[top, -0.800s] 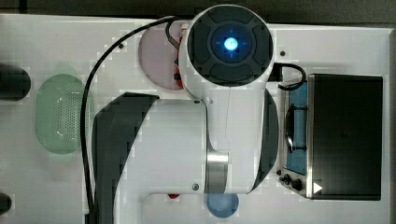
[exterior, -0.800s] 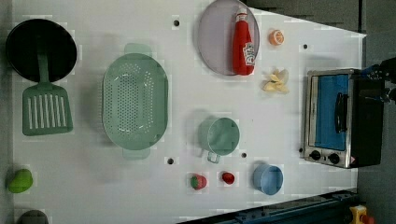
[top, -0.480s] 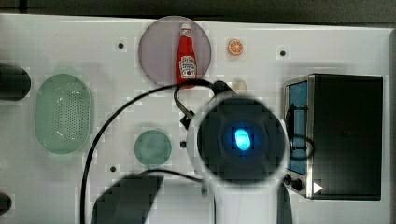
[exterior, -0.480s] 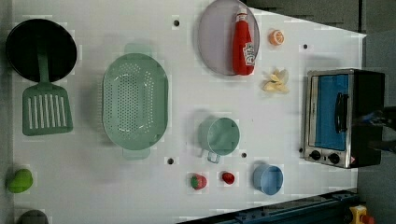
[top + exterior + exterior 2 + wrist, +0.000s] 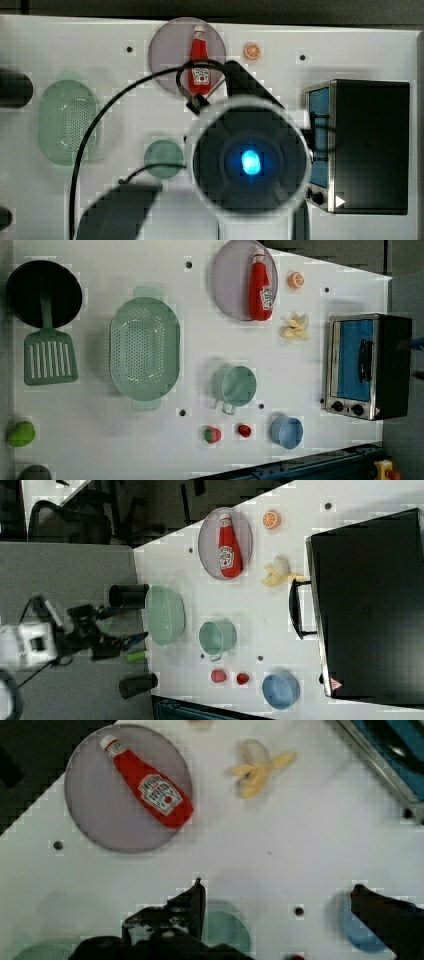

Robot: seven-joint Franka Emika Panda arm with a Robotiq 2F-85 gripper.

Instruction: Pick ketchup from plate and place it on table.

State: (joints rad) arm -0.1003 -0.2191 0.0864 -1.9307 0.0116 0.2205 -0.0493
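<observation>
While arm's body masked mid-table in top view, ketchup [image 5: 200,62] lay flat on plate [image 5: 165,50]. Left view: bottle toward plate's right edge. Wrist view: gripper [image 5: 277,892] spread wide, empty, well short of bottle. Likely light, smooth, slightly squeezable; best pinched across labelled belly.

Bright even light, soft shadows, blocky blur, blue glow

Robot lab, white table [image 5: 150,440], office chair [image 5: 60,520]
</observation>
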